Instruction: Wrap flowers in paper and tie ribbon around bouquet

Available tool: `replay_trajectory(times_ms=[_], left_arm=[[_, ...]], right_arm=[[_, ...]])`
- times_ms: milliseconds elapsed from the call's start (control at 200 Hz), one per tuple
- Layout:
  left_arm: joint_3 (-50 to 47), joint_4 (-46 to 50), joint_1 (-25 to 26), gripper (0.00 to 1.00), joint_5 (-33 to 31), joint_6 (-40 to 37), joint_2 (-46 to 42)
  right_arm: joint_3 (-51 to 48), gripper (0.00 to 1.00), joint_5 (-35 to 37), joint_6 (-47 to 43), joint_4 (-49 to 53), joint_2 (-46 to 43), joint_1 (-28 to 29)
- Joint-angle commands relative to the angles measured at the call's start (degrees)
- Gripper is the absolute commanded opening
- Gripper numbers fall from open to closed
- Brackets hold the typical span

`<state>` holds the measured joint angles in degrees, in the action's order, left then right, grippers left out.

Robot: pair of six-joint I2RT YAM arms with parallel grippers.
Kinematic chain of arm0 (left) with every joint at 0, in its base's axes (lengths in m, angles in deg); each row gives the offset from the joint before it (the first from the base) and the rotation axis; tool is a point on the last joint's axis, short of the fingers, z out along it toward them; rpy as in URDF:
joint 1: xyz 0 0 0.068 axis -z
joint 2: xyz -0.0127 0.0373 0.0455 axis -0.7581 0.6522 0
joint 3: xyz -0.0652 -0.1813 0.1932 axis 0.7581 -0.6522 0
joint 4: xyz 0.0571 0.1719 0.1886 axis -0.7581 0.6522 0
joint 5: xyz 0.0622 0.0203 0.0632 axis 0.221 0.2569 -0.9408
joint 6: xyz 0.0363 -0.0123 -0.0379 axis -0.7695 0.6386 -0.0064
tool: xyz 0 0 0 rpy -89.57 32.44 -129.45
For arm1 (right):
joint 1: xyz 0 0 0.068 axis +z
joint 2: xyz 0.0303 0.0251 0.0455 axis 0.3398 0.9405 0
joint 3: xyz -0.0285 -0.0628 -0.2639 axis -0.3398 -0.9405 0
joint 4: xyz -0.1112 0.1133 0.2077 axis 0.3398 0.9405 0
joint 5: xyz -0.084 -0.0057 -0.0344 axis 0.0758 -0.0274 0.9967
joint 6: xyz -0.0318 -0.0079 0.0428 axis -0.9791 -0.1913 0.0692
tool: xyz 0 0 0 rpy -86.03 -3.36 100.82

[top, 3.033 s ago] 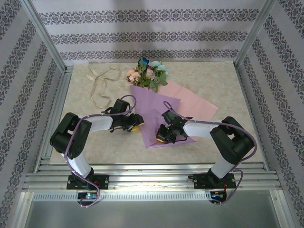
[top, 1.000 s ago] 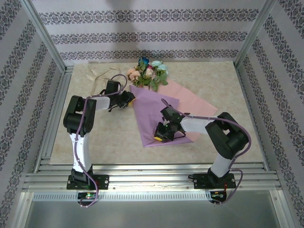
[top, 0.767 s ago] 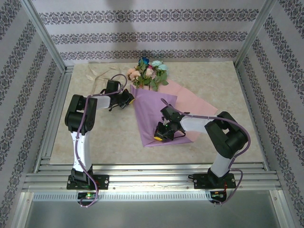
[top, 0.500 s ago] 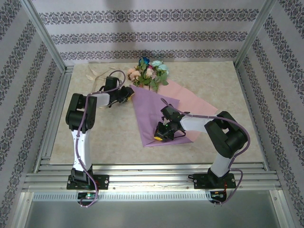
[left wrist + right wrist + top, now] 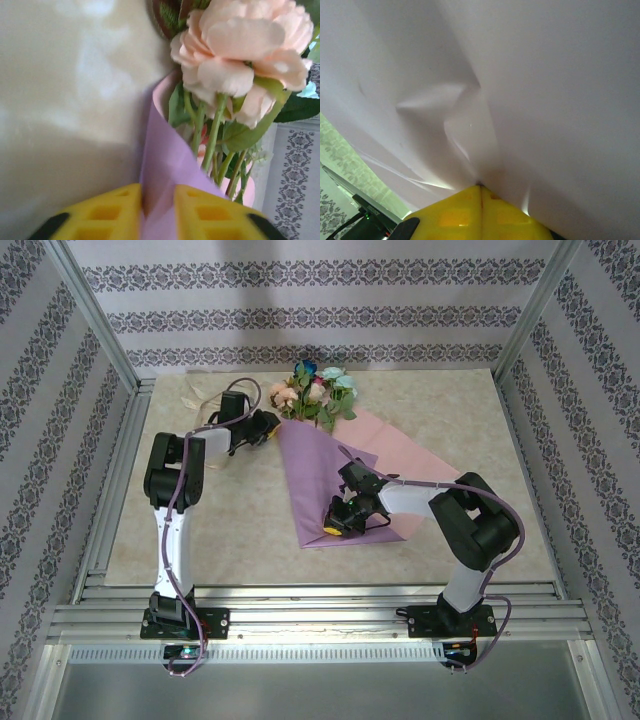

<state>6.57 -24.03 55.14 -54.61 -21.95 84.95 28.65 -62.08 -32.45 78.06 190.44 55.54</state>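
The flowers (image 5: pixel 312 392) lie at the back of the table, blooms away from me, with their stems on the lilac paper (image 5: pixel 330 485). My left gripper (image 5: pixel 268 427) is at the paper's back left corner, just left of the blooms. In the left wrist view it (image 5: pixel 157 212) is closing on a raised fold of paper (image 5: pixel 167 165), beside green stems and a peach bloom (image 5: pixel 245 45). My right gripper (image 5: pixel 335 525) sits low on the sheet near its front edge. Its yellow fingers (image 5: pixel 481 202) are shut on creased paper (image 5: pixel 545 75). The cream ribbon (image 5: pixel 200 398) lies behind the left arm, partly hidden.
A pink part of the paper (image 5: pixel 405 455) spreads to the right of the lilac fold. Aluminium posts (image 5: pixel 95 315) and patterned walls close in the table on three sides. Rails (image 5: pixel 320 615) run along the near edge.
My left gripper has moved away from me, towards the flowers, taking the paper's left corner with it. The right gripper has stayed in place on the sheet.
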Motion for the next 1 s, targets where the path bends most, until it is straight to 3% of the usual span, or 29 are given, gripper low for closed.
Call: replay_trajectory(times_ms=[0, 160, 225, 265, 305, 644, 849, 994], left_arm=[[2.5, 1.8, -1.1, 0.0, 0.1, -1.3, 2.6], [2.2, 1.5, -1.5, 0.01, 0.7, -1.7, 1.4], [0.6, 1.4, -1.5, 0.37, 1.3, -1.9, -0.5], [-1.2, 1.1, -1.5, 0.47, 2.1, -1.9, -1.9], [-3.6, 0.7, -1.4, 0.51, 3.1, -1.8, -3.7], [-31.0, 2.3, 5.0, 0.54, 6.5, -2.9, -22.6], [-36.7, 1.2, 10.0, 0.54, 5.8, -1.2, -25.9], [-37.8, 1.4, 11.8, 0.47, 5.1, -0.9, -25.8]], right_arm=[[-2.1, 0.0, 2.6, -1.5, 7.4, 3.8, 0.1], [-2.1, 0.0, 2.6, -1.3, 7.2, 3.8, 0.0], [-2.1, 0.0, 2.5, -1.3, 7.3, 3.9, -0.1], [-2.1, 0.0, 2.5, -1.4, 7.3, 3.9, -0.2], [-2.1, 0.0, 2.5, -1.5, 7.2, 3.8, -0.3], [-1.5, 0.0, 1.5, -2.4, 6.5, 4.3, -1.9], [-1.4, 0.0, 1.4, -2.4, 5.9, 4.8, -1.9], [-1.4, 0.0, 1.3, -2.0, 5.3, 5.0, -1.9]])
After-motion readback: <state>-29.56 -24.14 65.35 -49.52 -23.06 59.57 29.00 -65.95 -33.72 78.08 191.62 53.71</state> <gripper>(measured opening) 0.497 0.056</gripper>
